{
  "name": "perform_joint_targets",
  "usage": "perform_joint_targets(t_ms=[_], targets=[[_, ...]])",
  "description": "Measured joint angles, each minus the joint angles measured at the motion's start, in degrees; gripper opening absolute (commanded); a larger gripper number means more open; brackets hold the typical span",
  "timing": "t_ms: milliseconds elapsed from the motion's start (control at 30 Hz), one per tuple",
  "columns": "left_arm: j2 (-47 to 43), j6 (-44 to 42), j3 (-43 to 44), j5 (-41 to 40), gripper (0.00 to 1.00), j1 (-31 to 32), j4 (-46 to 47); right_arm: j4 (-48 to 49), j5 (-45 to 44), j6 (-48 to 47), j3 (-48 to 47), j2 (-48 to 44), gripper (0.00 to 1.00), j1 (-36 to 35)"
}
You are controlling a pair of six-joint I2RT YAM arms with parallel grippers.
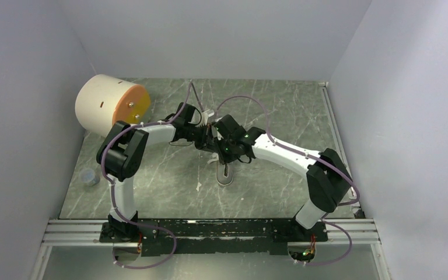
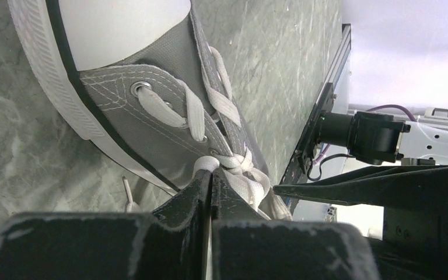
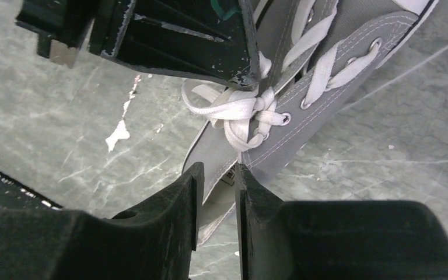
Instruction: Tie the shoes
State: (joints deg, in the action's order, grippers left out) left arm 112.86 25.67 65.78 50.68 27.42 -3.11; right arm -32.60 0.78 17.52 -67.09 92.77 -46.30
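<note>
The sneaker (image 1: 226, 177) lies on the table (image 1: 280, 116) at the centre of the top view. Only its lower end shows there, and the rest is hidden under the two wrists that meet above it. In the left wrist view it fills the upper left of the frame: grey canvas, white toe cap (image 2: 122, 29) at the top edge, ribbed white sole rim (image 2: 41, 64) down the left. The laces (image 3: 239, 111) cross between the eyelets and bunch into a loose knot at the upper eyelets.

The left gripper (image 2: 210, 175) is pressed closed, its tips at that knot, with a white loop of lace running in between them. The right gripper (image 3: 217, 169) sits just below the knot. Its jaws are a narrow gap apart, a lace end hangs to the tip of one finger, and nothing is seen clamped.

The left arm (image 1: 125, 151) rises from its base at lower left, bends at the elbow and reaches right. The right arm (image 1: 326, 175) mirrors it from lower right. Their wrists nearly touch over the shoe and block the top camera's sight of the laces.

A cream cylinder (image 1: 105, 105) with an orange face lies on its side at upper left, well apart from the shoe. A small grey round object (image 1: 90, 177) sits at the left edge. White flecks (image 3: 116, 134) lie on the marbled surface near the shoe.
</note>
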Motion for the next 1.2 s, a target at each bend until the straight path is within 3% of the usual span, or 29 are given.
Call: perform_joint_targets(t_ms=[500,633,733,900,1100,1167,1200], targets=[[0.0,0.0,0.0,0.1,0.05,0.0,-0.1,1.5,-9.9,0.6,0.0,4.2,0.27,-3.0],[0.0,-0.2,0.1,0.2,0.05,0.0,-0.5,1.6,-12.2,0.7,0.0,4.8,0.18,-3.6],[0.0,-0.7,0.4,0.2,0.05,0.0,-1.4,1.8,-13.9,0.7,0.0,4.8,0.0,-4.2],[0.0,-2.3,1.3,0.2,0.05,0.0,-3.5,1.8,-15.8,1.1,0.0,4.3,0.0,-5.2],[-0.7,-4.8,2.0,-0.1,0.3,0.0,-6.4,-0.8,-14.4,2.0,0.2,-1.4,0.0,-4.0],[-1.6,-5.8,2.0,-0.4,0.63,0.0,-7.3,-1.7,-12.9,2.4,0.7,-4.6,0.0,-2.8],[-2.3,-6.5,2.0,-0.6,0.72,0.0,-7.6,-2.1,-12.3,2.7,1.0,-5.8,0.0,-2.1]])
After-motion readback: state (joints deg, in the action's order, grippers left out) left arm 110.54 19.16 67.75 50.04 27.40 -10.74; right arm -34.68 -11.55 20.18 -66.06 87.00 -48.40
